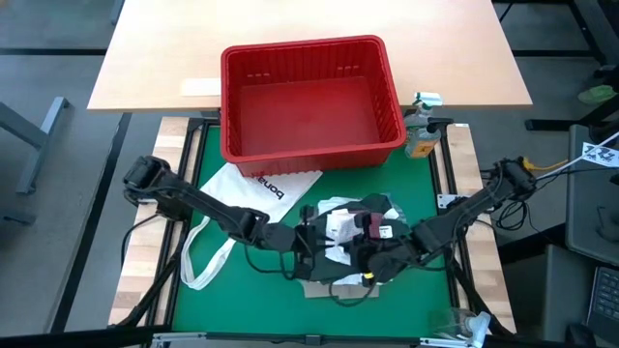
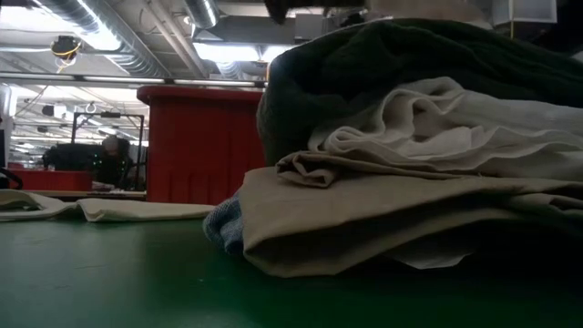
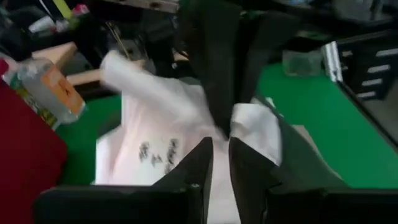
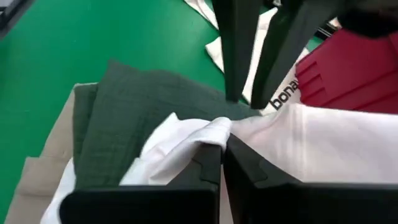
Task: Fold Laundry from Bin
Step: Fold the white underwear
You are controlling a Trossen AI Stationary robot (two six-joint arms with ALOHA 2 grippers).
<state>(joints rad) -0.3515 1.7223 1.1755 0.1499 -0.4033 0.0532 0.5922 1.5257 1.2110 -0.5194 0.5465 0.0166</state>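
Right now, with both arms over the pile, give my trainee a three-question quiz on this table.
1. True or false: the red bin holds laundry.
2. What is the right gripper shut on?
A. the tote bag strap
B. a fold of the white shirt
C. the bin's rim
3. Fill in: the white tote bag with black lettering lies on the green mat on the ____ arm's side of the clothing pile.

Key
1. False: the bin is empty.
2. B. The left gripper meets it there, nearly closed over the same white shirt.
3. left
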